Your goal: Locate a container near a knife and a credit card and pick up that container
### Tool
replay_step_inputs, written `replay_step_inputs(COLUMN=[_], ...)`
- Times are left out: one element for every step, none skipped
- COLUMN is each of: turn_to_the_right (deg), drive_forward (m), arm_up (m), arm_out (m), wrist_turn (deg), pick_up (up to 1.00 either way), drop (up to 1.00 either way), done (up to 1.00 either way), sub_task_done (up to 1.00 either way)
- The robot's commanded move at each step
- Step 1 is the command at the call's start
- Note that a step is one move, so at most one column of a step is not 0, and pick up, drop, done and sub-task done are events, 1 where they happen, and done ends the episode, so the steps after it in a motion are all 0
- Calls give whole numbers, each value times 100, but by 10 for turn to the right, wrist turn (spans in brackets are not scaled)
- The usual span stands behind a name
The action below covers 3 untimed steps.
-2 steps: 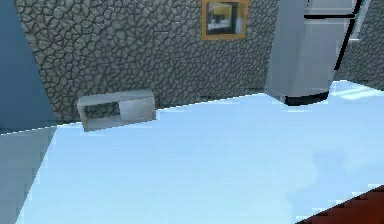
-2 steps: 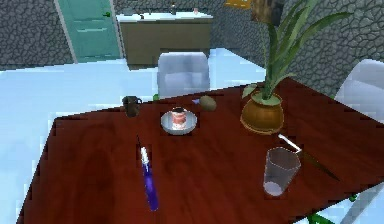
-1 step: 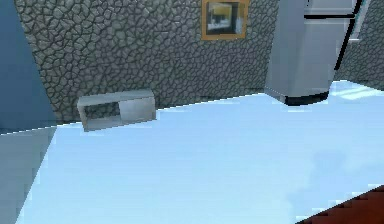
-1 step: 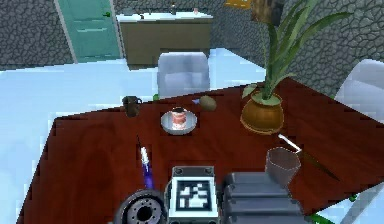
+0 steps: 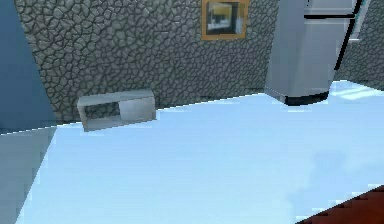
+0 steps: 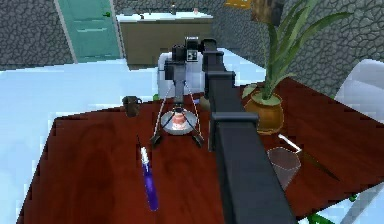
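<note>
In the forward view a grey box (image 5: 118, 110) sits at the foot of a stone wall (image 5: 120, 40). In the arm side view the pincer (image 6: 180, 130) stands at a small round pale grey container with something reddish at its middle on the dark surface (image 6: 90, 160), with a blue-handled knife (image 6: 148, 182) near it to the lower left; whether the pincer holds anything cannot be told. The container looks light, stiff and smooth, and is probably best taken across its rim.

The arm (image 6: 235, 150) is extended outward, its two thin fingers (image 6: 163, 115) pointing downward.
</note>
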Motion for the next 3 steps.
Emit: replay_step_inputs(turn_to_the_right=[0,0,0], drive_forward=[0,0,0], arm_up=[0,0,0], arm_out=[0,0,0], wrist_turn=[450,450,450], pick_up=[0,0,0], drop=[0,0,0], done=[0,0,0], sub_task_done=[0,0,0])
